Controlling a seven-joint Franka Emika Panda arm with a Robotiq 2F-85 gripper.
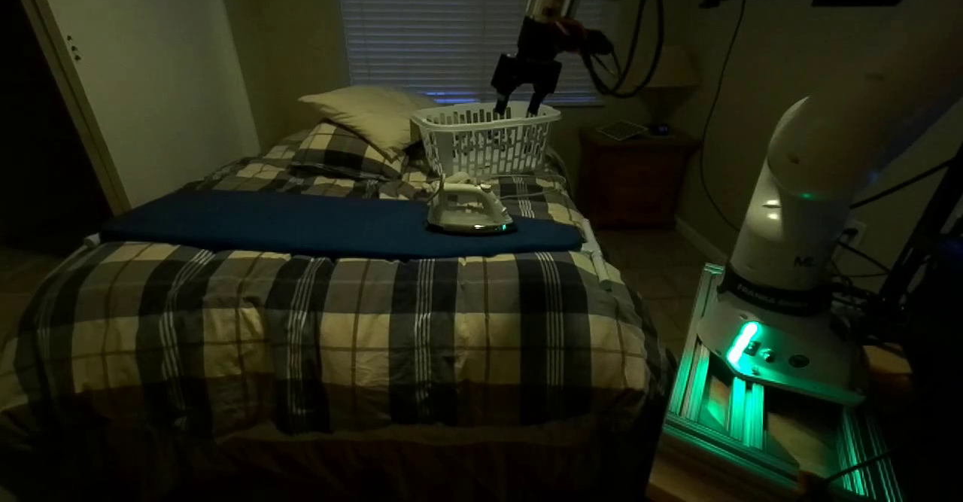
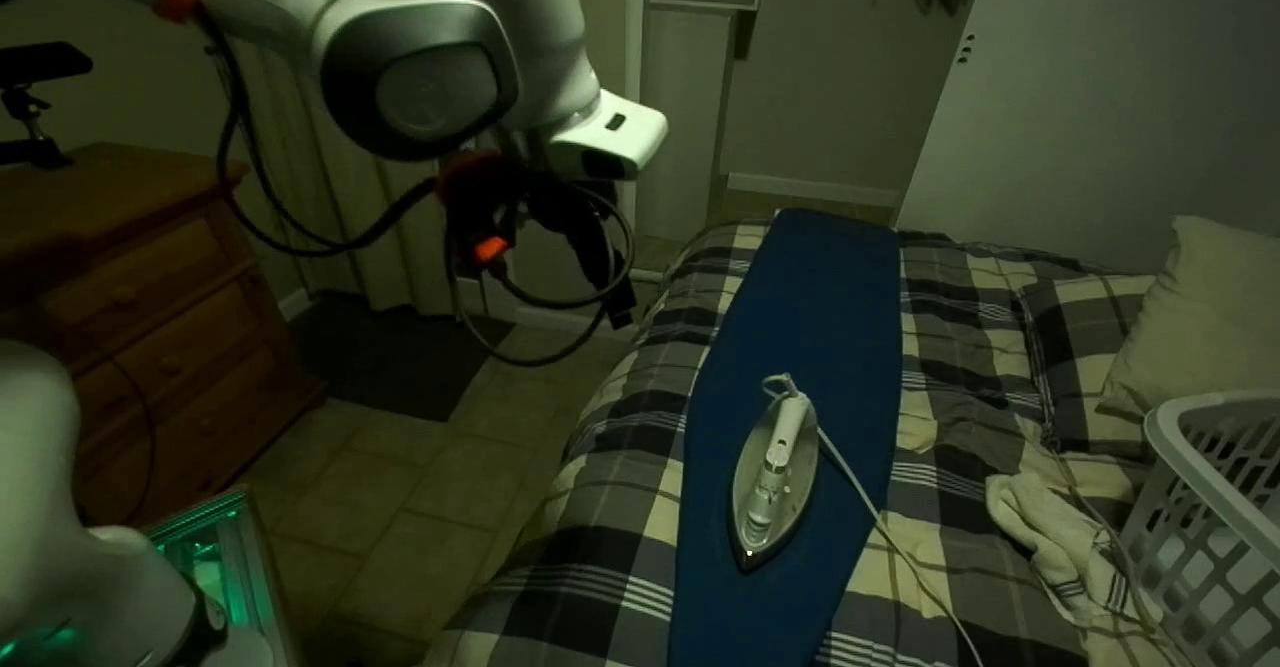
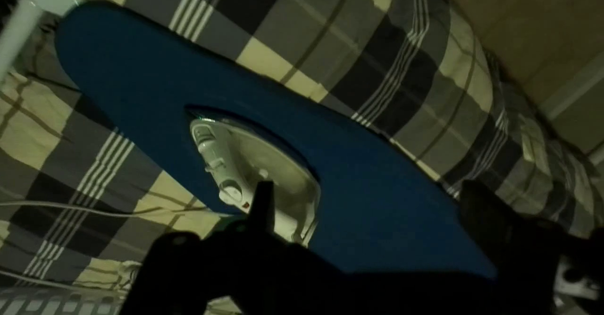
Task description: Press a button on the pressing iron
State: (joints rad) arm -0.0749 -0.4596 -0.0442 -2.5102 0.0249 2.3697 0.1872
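The pale grey-silver pressing iron (image 1: pixel 460 220) rests flat on a dark blue ironing board. It also shows in an exterior view (image 2: pixel 775 482) and in the wrist view (image 3: pixel 283 164), where a round white dial (image 3: pixel 231 193), small raised controls (image 3: pixel 214 165) and a red spot (image 3: pixel 246 205) show on it. My gripper (image 1: pixel 517 109) is open and empty, raised in the air above the board's level. In the wrist view my gripper (image 3: pixel 368 185) has its fingers wide apart; the left finger hides part of the iron's rear. I see no contact with the iron.
The blue ironing board (image 1: pixel 301 223) lies on a plaid bed (image 1: pixel 361 321). A white lattice laundry basket (image 1: pixel 481 152) stands behind the iron, with pillows (image 1: pixel 369 114) beside it. A pale cord (image 2: pixel 885 522) runs from the iron. A cable loop (image 2: pixel 540 359) hangs from the wrist. The room is dim.
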